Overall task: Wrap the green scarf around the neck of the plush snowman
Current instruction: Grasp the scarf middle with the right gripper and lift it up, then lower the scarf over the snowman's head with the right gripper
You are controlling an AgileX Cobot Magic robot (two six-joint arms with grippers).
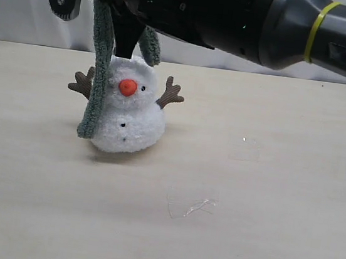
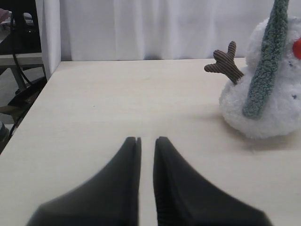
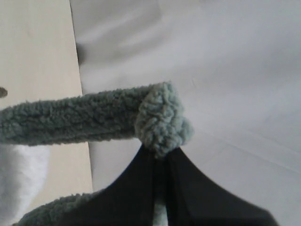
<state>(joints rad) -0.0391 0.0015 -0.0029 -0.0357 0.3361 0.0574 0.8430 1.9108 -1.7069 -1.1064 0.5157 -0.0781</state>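
The plush snowman (image 1: 130,121) stands upright on the pale table, left of centre, orange nose facing front. The green scarf (image 1: 96,82) hangs over it: one long strand drops down its left side past the brown arm, and a short end (image 1: 150,46) dangles by the head. My right gripper (image 1: 125,46) reaches across above the head, shut on a bunched fold of the scarf (image 3: 162,122). The left wrist view shows the snowman (image 2: 277,108) and scarf (image 2: 265,66) off to one side. My left gripper (image 2: 147,140) sits well above bare table, fingers nearly together, holding nothing.
A crumpled clear plastic scrap (image 1: 189,206) lies on the table (image 1: 284,149) in front of the snowman, toward the right. A white curtain (image 2: 155,28) closes the back. The table's side edge (image 2: 47,89) drops off beyond my left gripper.
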